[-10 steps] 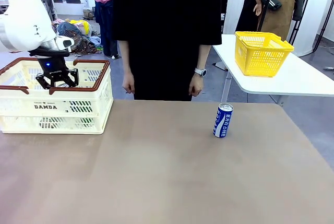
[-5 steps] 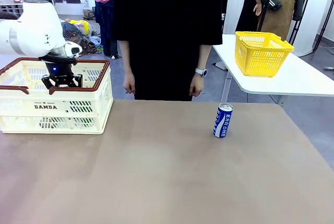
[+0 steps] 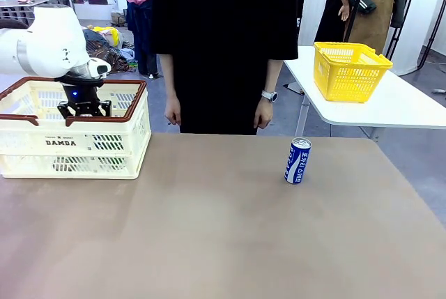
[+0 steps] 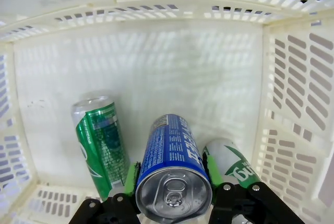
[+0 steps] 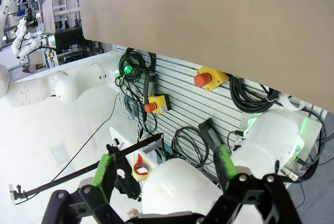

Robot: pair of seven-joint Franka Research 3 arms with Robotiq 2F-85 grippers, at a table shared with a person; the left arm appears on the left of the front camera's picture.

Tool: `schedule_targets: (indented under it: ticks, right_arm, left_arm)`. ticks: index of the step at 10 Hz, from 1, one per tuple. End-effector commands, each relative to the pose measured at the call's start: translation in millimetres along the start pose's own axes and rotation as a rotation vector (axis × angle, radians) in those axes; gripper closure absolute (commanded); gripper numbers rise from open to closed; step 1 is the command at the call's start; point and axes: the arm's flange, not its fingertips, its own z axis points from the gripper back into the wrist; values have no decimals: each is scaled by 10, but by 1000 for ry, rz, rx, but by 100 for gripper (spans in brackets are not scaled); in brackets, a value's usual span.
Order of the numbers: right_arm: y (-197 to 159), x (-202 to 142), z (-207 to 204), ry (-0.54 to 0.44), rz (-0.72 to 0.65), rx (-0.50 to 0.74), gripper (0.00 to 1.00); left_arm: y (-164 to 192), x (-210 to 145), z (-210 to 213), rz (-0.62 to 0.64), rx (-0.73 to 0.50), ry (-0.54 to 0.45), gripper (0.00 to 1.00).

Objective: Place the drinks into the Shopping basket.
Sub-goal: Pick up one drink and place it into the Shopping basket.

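My left claw (image 4: 169, 176) was closed on a blue can (image 4: 172, 156), with a green pad (image 4: 130, 181) pressed to each side of it, silver top toward the wrist camera. From the front, the left claw (image 3: 83, 109) hung down inside the cream basket (image 3: 104, 142), just below its brown rim. Under it, one green can (image 4: 99, 145) lay on the basket floor at the held can's 9 o'clock, and a white and green can (image 4: 232, 164) lay close at its 3 o'clock. The slotted wall (image 4: 292, 104) stood near on that side, and the floor toward 12 o'clock was bare. My right claw (image 5: 164, 171) was wide open and held nothing. The basket sat at the table's (image 3: 209, 229) 10 o'clock corner. A second blue can (image 3: 297, 161) stood upright at about 2 o'clock, with open tabletop all round it. A person (image 3: 223, 34) stood at the far edge, at 12 o'clock, hands at their sides.
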Motion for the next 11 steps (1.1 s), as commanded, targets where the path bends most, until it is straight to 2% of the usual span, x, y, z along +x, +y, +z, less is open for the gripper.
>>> schedule_targets:
  ticks: [1,3,5,8,9,11]
  right_arm:
    - [14,5,16,-2,14,8,0]
    - [14,5,16,-2,14,8,0]
    - [14,5,16,-2,14,8,0]
    - [14,5,16,-2,14,8,0]
    - [14,5,16,-2,14,8,0]
    - [14,5,16,-2,14,8,0]
  left_arm:
    - [0,41,43,-1,3,4,0]
    - [-4,43,71,2,7,-5,0]
    - [43,44,349,15,4,-40,0]
    - [75,-92,1409,46,-89,-126,0]
    - [98,-272,1842,29,-143,-93,0]
    - [126,-841,2390,-30,-256,6,0]
